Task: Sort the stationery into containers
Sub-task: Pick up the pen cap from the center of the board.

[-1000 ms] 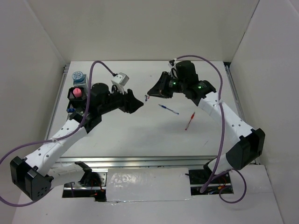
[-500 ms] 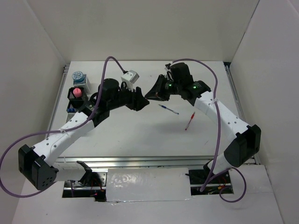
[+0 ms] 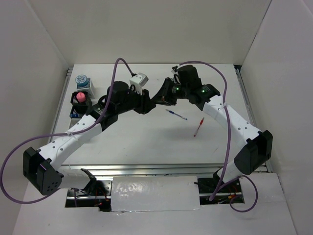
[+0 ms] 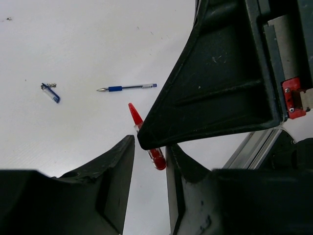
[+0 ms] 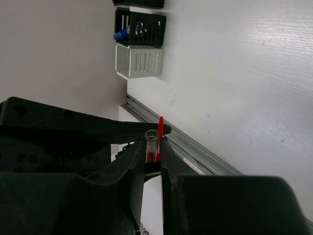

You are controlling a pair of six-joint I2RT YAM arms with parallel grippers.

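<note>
Reference mark: the blue pen (image 3: 176, 114) lying on the tabletop (image 3: 146, 142). Well left of it, the boxes (image 5: 139, 62) stand in a row at the tabletop's edge, at least one already loaded. Just left of the pen and raised above the surface, the two arms meet nose to nose. The left hand (image 4: 149, 146) is part-open, with a finger on either side of the short red piece (image 4: 134, 115) and a gap showing on one side; contact cannot be confirmed. The right hand (image 5: 152, 152) is closed narrow on that same piece, whose pointed end sticks out past its fingers. Right of the blue pen, and apart from it, the red pen (image 3: 198, 127) lies unsorted. Assessment: a mid-air handover appears to be in hand. Hazards: the piece is short and leaves little free length for a second grip, so the left fingers may strike the right fingers rather than the piece. If the right hand lets go before the left has a firm hold, the piece would likely fall near the blue pen and roll. A pinch on the tapered end alone may let it twist or slip on the way to the boxes.
</note>
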